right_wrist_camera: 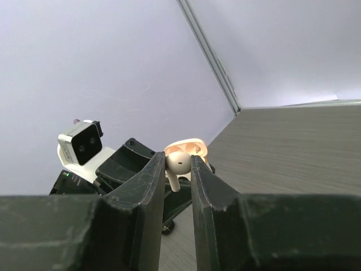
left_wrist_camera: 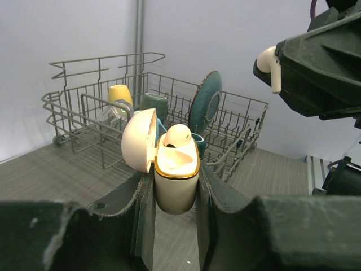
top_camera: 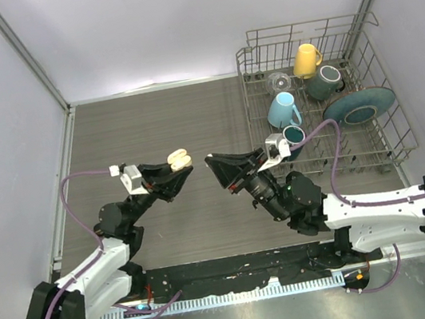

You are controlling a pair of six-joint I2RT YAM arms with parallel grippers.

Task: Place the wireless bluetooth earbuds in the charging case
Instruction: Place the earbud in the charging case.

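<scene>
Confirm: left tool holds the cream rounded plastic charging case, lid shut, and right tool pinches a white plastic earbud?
Wrong on the lid: the left wrist view shows it hinged open. The left tool holds the cream rounded plastic charging case, and the right tool pinches a white plastic earbud.

No readable text, labels, brands or numbers in any view. Charging case, earbud, yellow mug, plate, dish rack: no legible print.
</scene>
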